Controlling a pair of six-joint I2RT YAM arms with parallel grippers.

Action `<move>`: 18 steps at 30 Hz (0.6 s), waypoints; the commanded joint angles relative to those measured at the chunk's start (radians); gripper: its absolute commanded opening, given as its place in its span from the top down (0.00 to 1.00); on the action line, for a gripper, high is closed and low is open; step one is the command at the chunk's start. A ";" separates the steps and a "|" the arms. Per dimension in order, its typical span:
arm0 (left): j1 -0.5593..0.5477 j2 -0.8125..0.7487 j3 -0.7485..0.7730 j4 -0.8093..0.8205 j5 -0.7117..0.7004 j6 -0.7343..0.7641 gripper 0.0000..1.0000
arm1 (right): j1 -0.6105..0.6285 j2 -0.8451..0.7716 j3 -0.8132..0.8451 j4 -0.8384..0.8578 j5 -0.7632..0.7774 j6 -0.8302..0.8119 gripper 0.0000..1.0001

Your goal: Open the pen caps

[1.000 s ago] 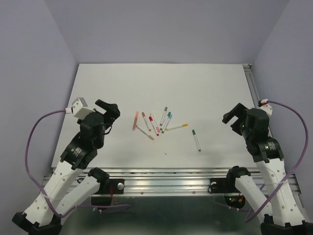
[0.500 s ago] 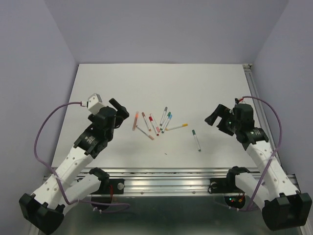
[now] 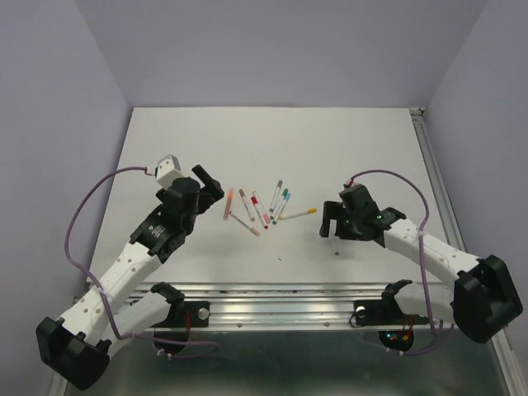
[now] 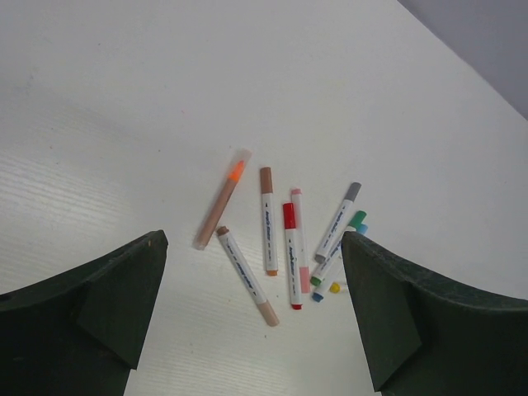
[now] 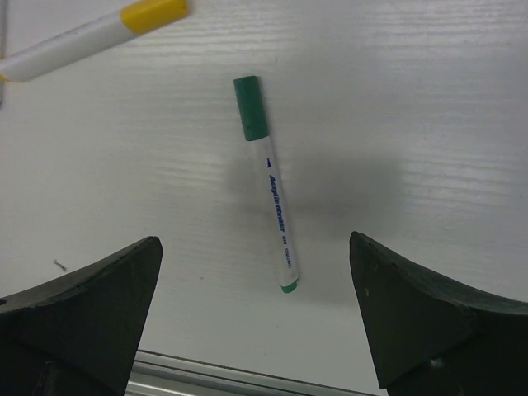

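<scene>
i log the left claw [image 3: 209, 185] spread wide and empty, near the cluster of pens [image 4: 290, 247] lying on the surface [image 3: 346, 140]. right claw [image 5: 254, 241] spread wide and empty above the lone green pen [image 5: 275, 202], green cap [image 5: 250, 115] on.

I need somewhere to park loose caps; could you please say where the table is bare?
Bare: the table's far half, from the pens to the back edge, and the strip between pens and front rail. Crowded: mid-table pens, and the green pen under the right jaws.
</scene>
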 commanded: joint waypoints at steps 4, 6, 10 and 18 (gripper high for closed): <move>0.002 -0.046 -0.031 0.032 0.000 0.014 0.01 | 0.076 0.187 0.070 -0.001 0.191 0.014 0.03; 0.002 -0.049 -0.031 0.032 0.000 0.014 0.01 | 0.090 0.213 0.066 0.008 0.199 0.018 0.06; 0.002 -0.049 -0.030 0.032 0.006 0.012 0.01 | 0.121 0.255 0.049 0.022 0.221 0.025 0.15; 0.002 -0.049 -0.033 0.027 0.023 0.006 0.01 | 0.153 0.278 -0.022 0.090 0.189 0.035 0.63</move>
